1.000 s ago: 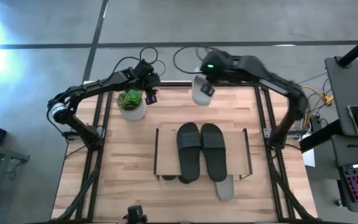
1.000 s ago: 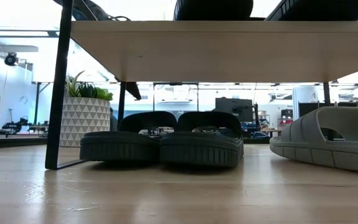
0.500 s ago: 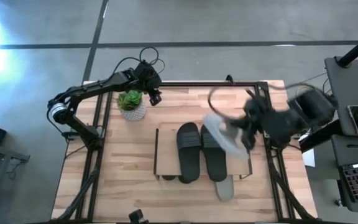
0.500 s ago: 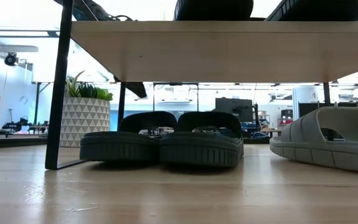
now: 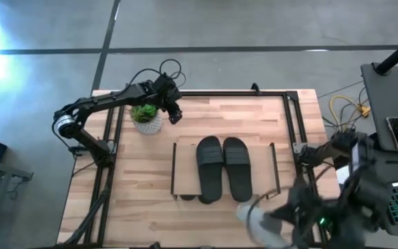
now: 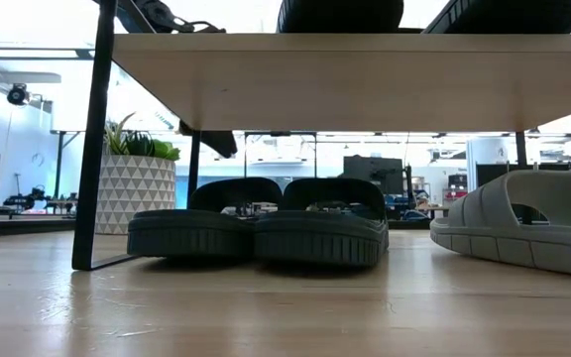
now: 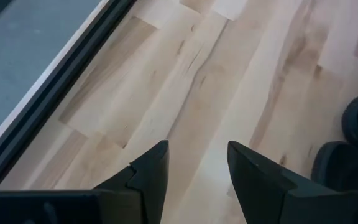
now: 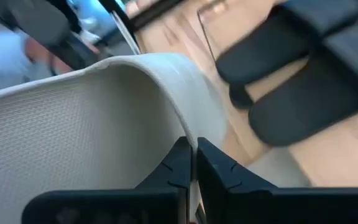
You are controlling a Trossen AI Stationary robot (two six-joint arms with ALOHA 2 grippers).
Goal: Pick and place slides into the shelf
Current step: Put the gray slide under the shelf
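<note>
Your right gripper (image 8: 191, 163) is hanging over the near right corner of the desk (image 5: 144, 159), and it is pinching a light grey slide (image 5: 258, 223) by the edge of its strap, with its two dark fingers (image 8: 169, 168) pressed close on the thin grey rim. That grey slide is sitting up in the air just past the near edge of the shelf (image 5: 185, 169), tipped to one side. Two black slides (image 5: 223, 168) are lying side by side on top of the shelf's light plank, touching each other, toes pointing to the far side. From the low view you are looking under the plank, and there two more dark slides (image 6: 256, 223) are resting on the desk next to each other, touching. A second light grey slide (image 6: 518, 223) is lying on the desk to the right of them, a little apart. Your left gripper (image 7: 194, 177) is waiting over the far left part of the desk, right beside the small potted plant (image 5: 146, 116). Its fingers (image 7: 148, 174) are spread apart and holding nothing, with bare wood showing between them. The plant is standing upright in a white patterned pot, left of the shelf and farther back.
</note>
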